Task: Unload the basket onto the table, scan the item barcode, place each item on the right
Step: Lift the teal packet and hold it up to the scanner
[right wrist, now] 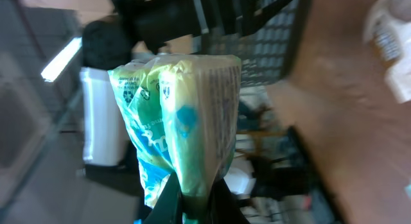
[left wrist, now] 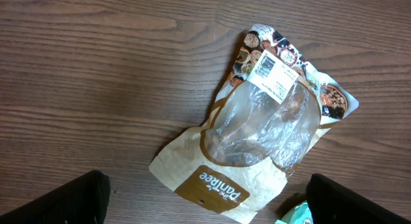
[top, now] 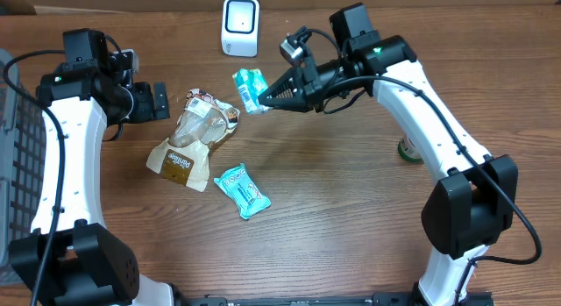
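Observation:
My right gripper [top: 266, 100] is shut on a teal and green snack packet [top: 249, 88], which it holds above the table, below and a little right of the white scanner [top: 240, 25]. In the right wrist view the packet [right wrist: 186, 115] stands up from the pinched jaws of the right gripper [right wrist: 196, 201], and the view behind it is blurred. My left gripper [top: 158, 102] is open beside a brown bag with a clear window [top: 193, 135]. The left wrist view shows that bag [left wrist: 263, 128] lying flat with a white barcode label [left wrist: 273, 73], and the left gripper [left wrist: 209, 201] hangs empty beside it.
A second teal packet [top: 243, 191] lies on the wood below the brown bag; its corner [left wrist: 297, 214] shows in the left wrist view. A green object [top: 408, 150] sits partly hidden behind the right arm. A dark mesh basket [top: 13, 166] stands at the left edge.

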